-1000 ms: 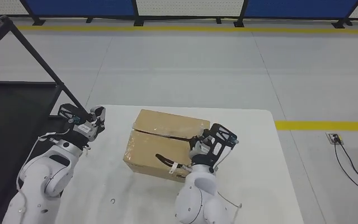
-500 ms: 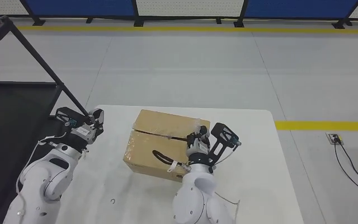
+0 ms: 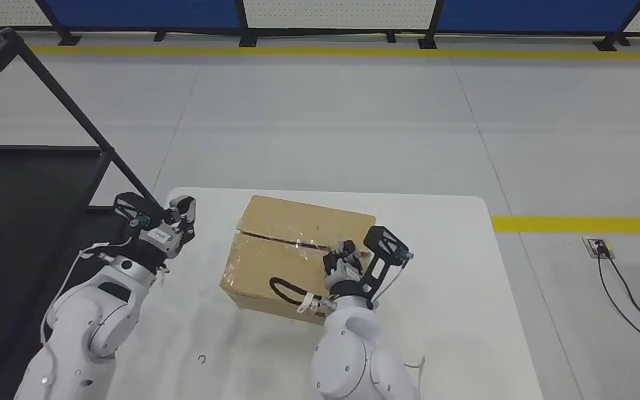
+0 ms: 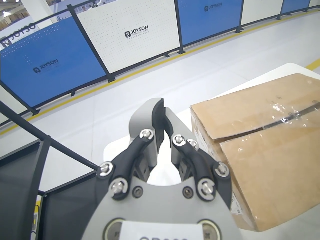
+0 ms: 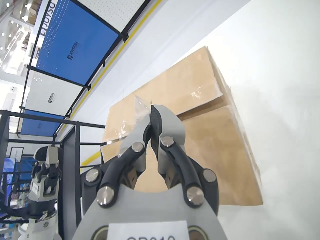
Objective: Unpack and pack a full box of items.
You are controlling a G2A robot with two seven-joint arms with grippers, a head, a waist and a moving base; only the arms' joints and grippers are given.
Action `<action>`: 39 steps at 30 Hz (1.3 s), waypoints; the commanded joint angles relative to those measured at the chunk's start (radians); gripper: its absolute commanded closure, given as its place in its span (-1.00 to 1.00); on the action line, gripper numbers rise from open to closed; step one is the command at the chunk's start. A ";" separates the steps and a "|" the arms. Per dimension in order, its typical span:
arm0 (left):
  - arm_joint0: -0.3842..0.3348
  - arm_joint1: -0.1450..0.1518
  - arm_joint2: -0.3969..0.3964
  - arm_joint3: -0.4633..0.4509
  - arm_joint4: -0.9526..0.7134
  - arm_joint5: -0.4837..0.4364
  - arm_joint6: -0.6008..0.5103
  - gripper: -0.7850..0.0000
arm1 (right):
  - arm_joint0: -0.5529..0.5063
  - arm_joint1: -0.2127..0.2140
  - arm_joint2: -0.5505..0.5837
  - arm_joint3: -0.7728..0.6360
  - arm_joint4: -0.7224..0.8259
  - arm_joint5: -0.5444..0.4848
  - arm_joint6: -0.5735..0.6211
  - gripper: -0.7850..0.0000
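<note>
White desk (image 3: 450, 300): one, bearing all items. Cardboard box (image 3: 270, 265): one, brown, at the middle of the desk and nearer the far edge, set slightly askew to the edges. Its top flaps are down, with a dark seam (image 3: 290, 240) between them and glossy clear film across the top. Left gripper (image 3: 186, 206): over the far left corner of the desk, beside the box's left end and apart from it. Its fingers are closed together, with nothing between the pads (image 4: 157, 112). Right gripper (image 3: 342, 255): over the box top, toward its right end and close to the seam, fingers pressed together. Clear tape (image 5: 140, 106): one crinkled strip, pinched at the right gripper's fingertips and lifted off the box top.
</note>
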 commanded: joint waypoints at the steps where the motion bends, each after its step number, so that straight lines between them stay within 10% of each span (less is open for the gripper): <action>1: -0.001 0.001 0.010 -0.001 0.009 -0.028 -0.007 1.00 | -0.007 -0.001 0.012 -0.012 0.019 -0.005 -0.005 1.00; 20: -0.026 -0.008 0.087 0.039 0.041 -0.070 0.005 1.00 | -0.006 -0.007 -0.043 -0.053 0.575 -0.197 -0.559 1.00; 39: -0.006 -0.012 0.062 0.058 0.017 -0.029 0.053 1.00 | -0.002 0.009 -0.194 -0.158 0.564 -0.233 -0.647 1.00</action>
